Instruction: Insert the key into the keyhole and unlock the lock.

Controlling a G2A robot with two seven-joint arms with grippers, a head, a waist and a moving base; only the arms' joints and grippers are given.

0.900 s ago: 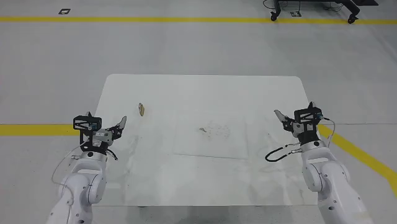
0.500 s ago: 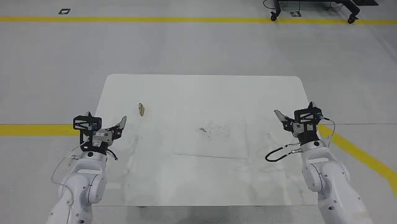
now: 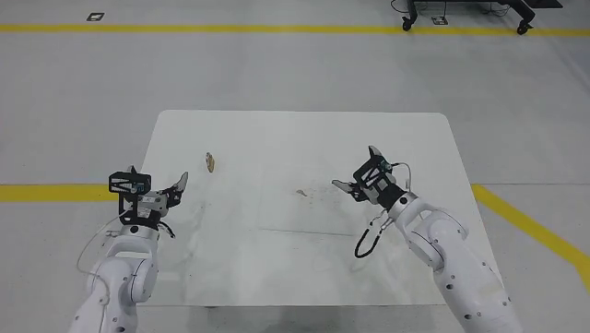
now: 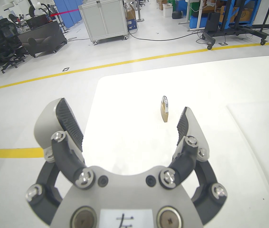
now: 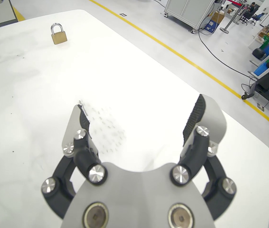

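Right tool (image 5: 140, 103) spread, key (image 3: 301, 192) near it, lock (image 5: 58, 35) well apart

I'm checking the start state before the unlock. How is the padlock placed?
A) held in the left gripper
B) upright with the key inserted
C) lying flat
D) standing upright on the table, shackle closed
D: the padlock stands on its base on the table, shackle up and closed, nothing touching it.

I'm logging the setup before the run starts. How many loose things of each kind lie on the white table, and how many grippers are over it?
Padlock: 1
Key: 1
Grippers: 2, the left gripper and the right gripper, both open
Total: 4
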